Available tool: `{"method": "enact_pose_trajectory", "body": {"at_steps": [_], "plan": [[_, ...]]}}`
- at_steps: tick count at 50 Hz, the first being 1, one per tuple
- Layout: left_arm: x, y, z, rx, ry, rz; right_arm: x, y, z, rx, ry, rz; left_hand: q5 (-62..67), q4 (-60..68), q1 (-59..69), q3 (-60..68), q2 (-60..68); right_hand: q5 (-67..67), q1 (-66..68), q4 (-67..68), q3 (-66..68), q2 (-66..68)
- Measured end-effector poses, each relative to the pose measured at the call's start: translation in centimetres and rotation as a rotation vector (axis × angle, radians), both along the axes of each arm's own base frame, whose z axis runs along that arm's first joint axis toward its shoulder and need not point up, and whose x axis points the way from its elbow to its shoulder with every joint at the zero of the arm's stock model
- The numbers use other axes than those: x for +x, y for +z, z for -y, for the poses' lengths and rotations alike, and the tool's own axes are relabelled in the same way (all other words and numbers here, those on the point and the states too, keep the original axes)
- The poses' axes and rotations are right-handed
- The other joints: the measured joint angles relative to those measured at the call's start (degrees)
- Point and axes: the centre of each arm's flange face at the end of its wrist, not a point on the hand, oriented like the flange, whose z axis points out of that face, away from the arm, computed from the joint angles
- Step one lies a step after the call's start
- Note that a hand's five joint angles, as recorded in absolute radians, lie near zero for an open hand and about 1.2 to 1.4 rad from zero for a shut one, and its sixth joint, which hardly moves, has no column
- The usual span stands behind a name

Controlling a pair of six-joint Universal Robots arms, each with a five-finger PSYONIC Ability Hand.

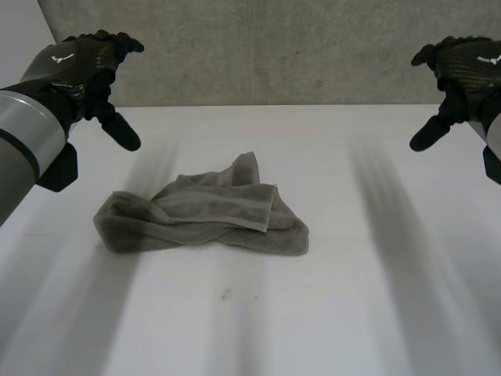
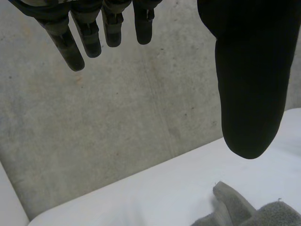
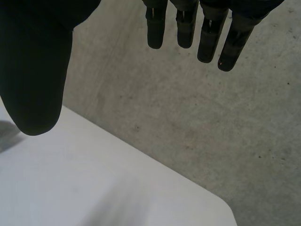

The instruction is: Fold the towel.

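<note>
A grey towel (image 1: 205,215) lies crumpled in a loose heap in the middle of the white table (image 1: 376,313), one corner sticking up at its far side. My left hand (image 1: 88,66) hovers high above the table's far left, fingers straight and spread, holding nothing. At the far right my right hand (image 1: 463,72) hangs the same way, open and empty. Both hands are well apart from the towel. In the left wrist view the fingers (image 2: 89,33) and thumb point past the table's edge, with a bit of the towel (image 2: 244,209) below the thumb. Straight fingers (image 3: 207,33) show in the right wrist view.
A grey concrete wall (image 1: 274,47) rises behind the table's far edge. The table's far corners (image 3: 221,207) show in both wrist views. Bare white tabletop surrounds the towel on all sides.
</note>
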Motion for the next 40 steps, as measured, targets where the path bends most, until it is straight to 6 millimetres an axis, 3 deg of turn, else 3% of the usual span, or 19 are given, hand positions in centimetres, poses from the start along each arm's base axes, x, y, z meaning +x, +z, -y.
{"method": "enact_pose_trajectory", "body": {"at_steps": [11,27,35,40], "plan": [[0.5,-0.4,-0.4,0.075,0.010,-0.007,0.2,1.0,0.0,0.012,0.021,0.039,0.0,-0.1,0.0,0.0,0.0,0.0,0.0,0.0,0.0,0.0],[0.1,-1.1,-0.5,0.091,-0.015,-0.006,0.5,0.0,0.2,0.025,0.043,-0.010,0.0,0.1,0.0,0.2,0.2,0.0,0.0,0.0,0.0,0.0],[-2.7,-4.1,-0.3,0.138,-0.118,0.020,0.9,-1.4,0.3,0.036,0.068,-0.112,0.1,1.9,0.9,1.9,2.0,0.0,0.0,0.0,0.0,0.0],[-7.0,-8.3,-1.1,0.184,-0.237,0.057,1.2,-2.1,0.3,0.049,0.082,-0.147,2.8,4.8,4.2,4.6,4.9,0.0,0.0,0.0,0.0,0.0]]}}
